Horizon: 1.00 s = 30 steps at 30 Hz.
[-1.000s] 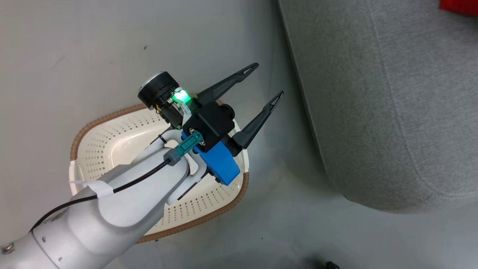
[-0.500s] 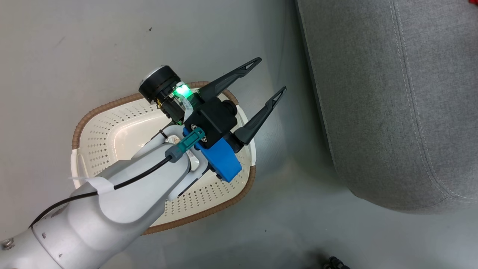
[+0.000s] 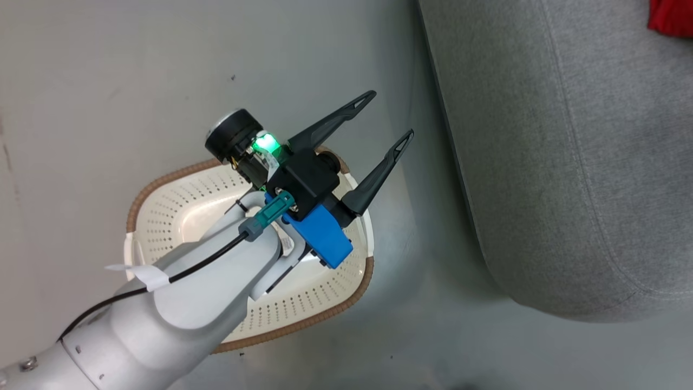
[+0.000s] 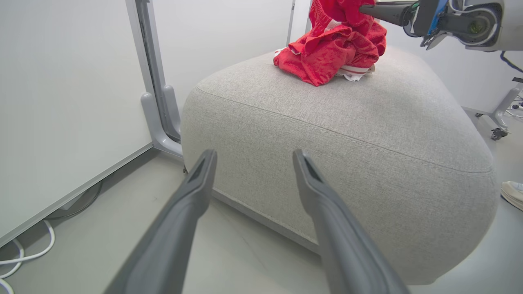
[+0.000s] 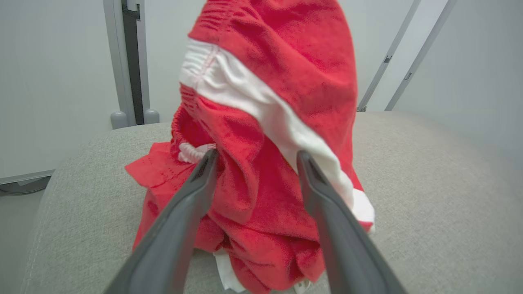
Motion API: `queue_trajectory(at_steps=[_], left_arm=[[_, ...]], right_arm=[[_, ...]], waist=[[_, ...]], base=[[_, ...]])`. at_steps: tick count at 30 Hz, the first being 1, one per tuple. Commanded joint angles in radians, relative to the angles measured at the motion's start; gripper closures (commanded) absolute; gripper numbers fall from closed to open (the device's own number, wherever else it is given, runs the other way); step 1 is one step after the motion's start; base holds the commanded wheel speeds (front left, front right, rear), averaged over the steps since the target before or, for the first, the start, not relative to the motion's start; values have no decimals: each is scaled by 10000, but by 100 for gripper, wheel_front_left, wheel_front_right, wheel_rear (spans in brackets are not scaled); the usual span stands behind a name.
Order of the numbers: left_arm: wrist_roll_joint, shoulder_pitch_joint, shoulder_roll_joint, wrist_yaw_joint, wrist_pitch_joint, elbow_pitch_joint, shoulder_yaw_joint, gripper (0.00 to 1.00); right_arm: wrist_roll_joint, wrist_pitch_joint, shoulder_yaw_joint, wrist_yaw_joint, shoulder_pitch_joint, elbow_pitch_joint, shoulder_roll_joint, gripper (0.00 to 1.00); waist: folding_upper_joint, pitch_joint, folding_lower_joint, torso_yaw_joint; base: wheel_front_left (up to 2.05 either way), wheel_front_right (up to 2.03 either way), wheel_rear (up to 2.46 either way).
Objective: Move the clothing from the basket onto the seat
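The seat [image 3: 568,162], big and grey with a stitched seam, has the clothing [image 4: 331,53] on top of it, toward its far end. It is a bright red heap with white striped bands, and one part rises in a tall column above the rest.

The right gripper [image 5: 256,154] is lower than the top of that column, above the seat. Its jaws stand wide apart, and its fingers [image 5: 192,192] frame the red fabric and a broad white band, which look blurred. I cannot tell whether either finger actually touches the cloth.

On the floor [image 3: 108,81] beside the seat stands the basket [image 3: 308,300], with a strip of floor between the two. It is cream and perforated, with a brown woven-look rim.

The left gripper [image 3: 390,115] hangs off that same side of the seat, raised above the floor, with its long dark fingers aimed at the seat's flank. Its jaws are spread wide, and its wrist view shows the seat's grey side and a strip of floor through the gap. A green light [image 3: 263,142] glows on that wrist.

Behind the seat are white wall panels [image 4: 61,81] and a grey post [image 4: 151,81].
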State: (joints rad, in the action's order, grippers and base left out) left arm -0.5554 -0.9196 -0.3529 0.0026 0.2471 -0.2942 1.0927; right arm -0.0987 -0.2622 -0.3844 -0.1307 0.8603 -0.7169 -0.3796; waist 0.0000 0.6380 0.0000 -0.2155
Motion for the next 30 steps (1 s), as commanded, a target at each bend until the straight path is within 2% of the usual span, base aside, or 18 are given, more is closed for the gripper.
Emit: queue_trajectory(at_steps=[1, 6, 10, 19, 30], left_arm=[[-69, 182, 66, 81, 88, -59, -96, 0], [-211, 866, 204, 163, 183, -246, -451, 0], [-111, 1613, 298, 260, 186, -43, -1192, 0], [733, 3746, 541, 225, 189, 465, -3695, 0], [2062, 6021, 1055, -65, 183, 1091, -7113, 0]], right_arm=[[89, -39, 30, -2, -457, 289, 100, 0], [190, -41, 295, -2, -1821, 1444, 406, 0], [16, -38, 580, -2, -2875, 2540, 752, 0], [-240, -39, 1779, -2, -4805, 4486, 1597, 0], [-400, -39, 2661, -2, -6081, 5364, 2422, 0]], waist=[[0, -498, 0, 115], [0, -1413, 0, 311], [0, -2217, 0, 533], [0, -3642, 0, 1233], [0, -4804, 0, 2032]], base=[[0, 0, 0], [0, 0, 0], [0, 0, 0], [0, 0, 0], [0, 0, 0]])
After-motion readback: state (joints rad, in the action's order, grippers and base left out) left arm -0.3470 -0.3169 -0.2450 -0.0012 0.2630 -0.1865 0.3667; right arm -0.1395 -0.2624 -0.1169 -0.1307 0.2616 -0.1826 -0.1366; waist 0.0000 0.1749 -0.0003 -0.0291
